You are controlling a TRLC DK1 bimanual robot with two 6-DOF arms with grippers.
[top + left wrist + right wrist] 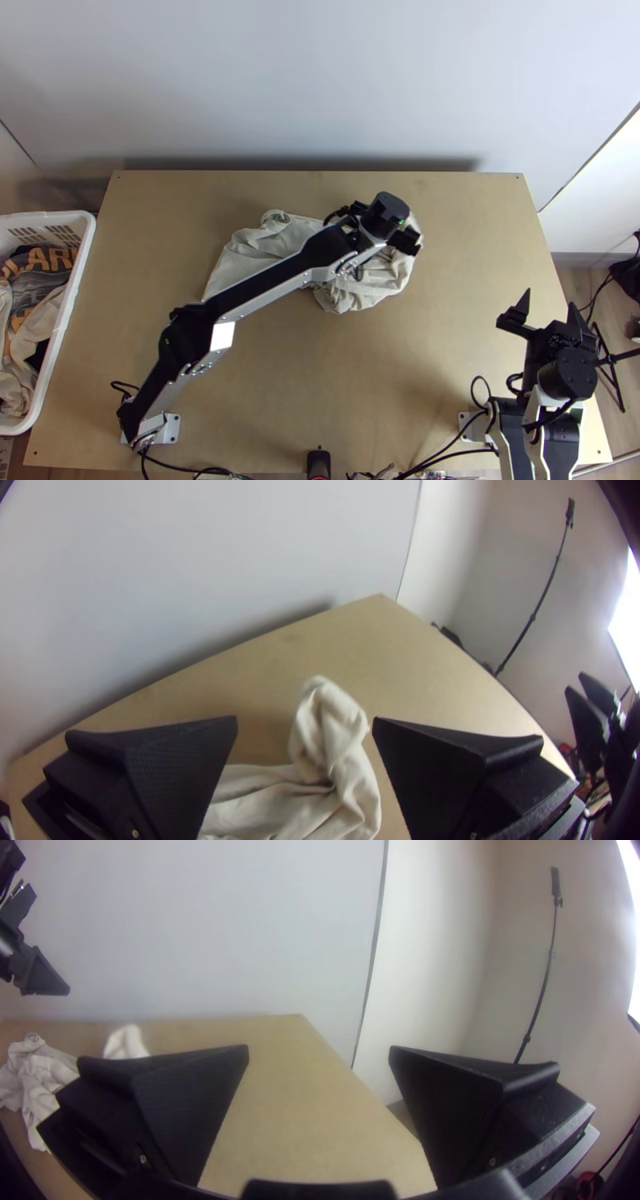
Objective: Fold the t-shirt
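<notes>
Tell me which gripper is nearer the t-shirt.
Left. The left gripper is open above the right-hand part of the crumpled t-shirt; the right gripper is open by the right edge of the table, well away.

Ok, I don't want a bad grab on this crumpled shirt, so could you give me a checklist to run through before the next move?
1. Left gripper open: ok, its fingers are wide apart.
2. Right gripper open: ok, fingers apart too.
3. Shirt spread flat: not ok, it lies bunched, especially at its right end.
4. Both grippers at the shirt: not ok, the left is above its right end, the right is off by the table's near right side.
5. Sleeves and collar located: cannot tell, the folds and the left arm hide them.
6. Shirt clear of the laundry basket: ok, bare table lies between.
</notes>
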